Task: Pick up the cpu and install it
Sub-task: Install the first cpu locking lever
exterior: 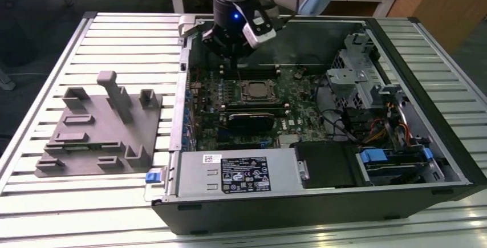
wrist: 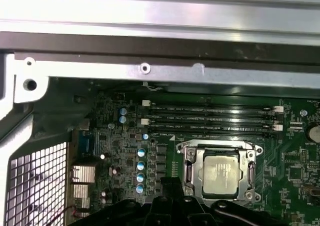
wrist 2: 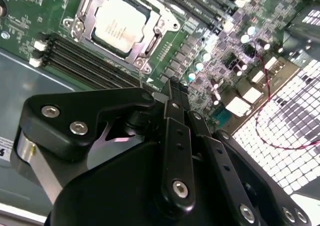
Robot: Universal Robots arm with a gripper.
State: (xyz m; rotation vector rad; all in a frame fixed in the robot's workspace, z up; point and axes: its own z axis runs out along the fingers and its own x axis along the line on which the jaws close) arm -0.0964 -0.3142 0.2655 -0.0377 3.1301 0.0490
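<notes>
The cpu (exterior: 256, 90), a small square chip with a pale silver top, lies flat in its metal-framed socket on the green motherboard (exterior: 300, 111) inside the open computer case. Both wrist views show the cpu (wrist 2: 120, 25) (wrist: 222, 175) seated within the socket frame. My gripper (exterior: 230, 65) hangs over the board beside the socket, toward the exterior view's left, above the memory slots (wrist: 210, 120). Its black fingers (wrist 2: 175, 110) are pressed together with nothing between them; the gripper (wrist 2: 172, 88) (wrist: 170, 183) is shut and apart from the chip.
A grey moulded tray (exterior: 99, 128) with upright blocks lies on the slatted table at the exterior view's left. Inside the case are a black ribbed heatsink (exterior: 251, 120), the power supply (exterior: 236, 171), drive cages (exterior: 357, 71) and loose cables (exterior: 380, 128). The case walls (exterior: 182, 88) ring the board.
</notes>
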